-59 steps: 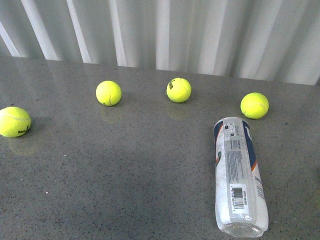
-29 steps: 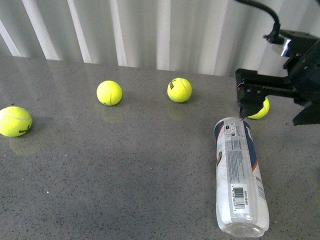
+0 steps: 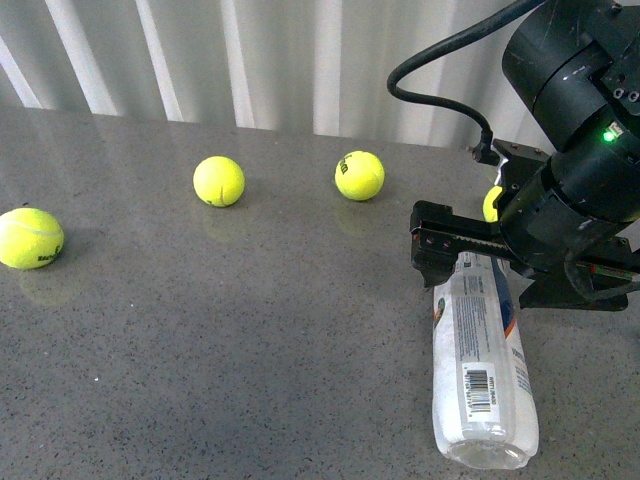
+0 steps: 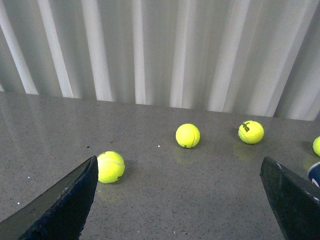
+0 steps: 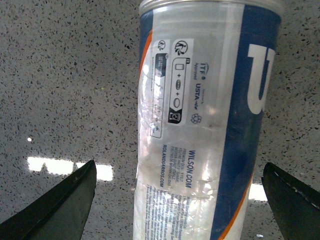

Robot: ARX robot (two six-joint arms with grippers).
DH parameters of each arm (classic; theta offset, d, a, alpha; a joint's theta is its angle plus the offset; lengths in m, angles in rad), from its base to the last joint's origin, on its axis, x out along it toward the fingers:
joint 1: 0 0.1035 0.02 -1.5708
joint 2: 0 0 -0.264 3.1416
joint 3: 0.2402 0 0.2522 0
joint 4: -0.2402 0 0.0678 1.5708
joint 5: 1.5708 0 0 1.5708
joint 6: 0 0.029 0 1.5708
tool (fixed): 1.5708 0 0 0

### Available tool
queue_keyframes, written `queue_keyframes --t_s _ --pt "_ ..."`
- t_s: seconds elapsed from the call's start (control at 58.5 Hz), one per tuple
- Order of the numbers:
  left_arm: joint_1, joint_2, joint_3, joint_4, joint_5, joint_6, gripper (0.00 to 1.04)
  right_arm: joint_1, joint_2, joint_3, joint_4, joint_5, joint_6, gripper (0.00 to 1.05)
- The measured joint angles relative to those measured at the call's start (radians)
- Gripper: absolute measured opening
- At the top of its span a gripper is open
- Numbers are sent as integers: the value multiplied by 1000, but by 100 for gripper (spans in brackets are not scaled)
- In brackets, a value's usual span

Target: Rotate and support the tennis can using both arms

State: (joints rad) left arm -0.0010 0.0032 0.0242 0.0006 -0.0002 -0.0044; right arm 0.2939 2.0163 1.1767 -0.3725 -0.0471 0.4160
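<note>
Altogether, one tennis can [image 3: 480, 350], four tennis balls [image 3: 218, 182], left fingers [image 4: 60, 205] and right fingers [image 5: 55, 200] spread, empty.

Lab-like test bench: speckled grey tabletop [image 3: 250, 350], white pleated backdrop [image 3: 300, 60].

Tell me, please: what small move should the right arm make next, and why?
Probably lower the right pincer straight down. Its fingers stand wide open on both sides of the tennis can, which lies flat on the table, and neither touches it yet.
</note>
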Motion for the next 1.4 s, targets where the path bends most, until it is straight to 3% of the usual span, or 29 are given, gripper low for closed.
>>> queue_keyframes --t_s 0.735,1.094,1.401 --pt "0 0 0 0 0 0 98 2 39 -76 105 21 -6 97" --pt "0 0 0 0 0 0 98 2 39 -77 107 39 -39 49" --pt "0 0 0 0 0 0 98 2 21 -81 110 68 -69 22"
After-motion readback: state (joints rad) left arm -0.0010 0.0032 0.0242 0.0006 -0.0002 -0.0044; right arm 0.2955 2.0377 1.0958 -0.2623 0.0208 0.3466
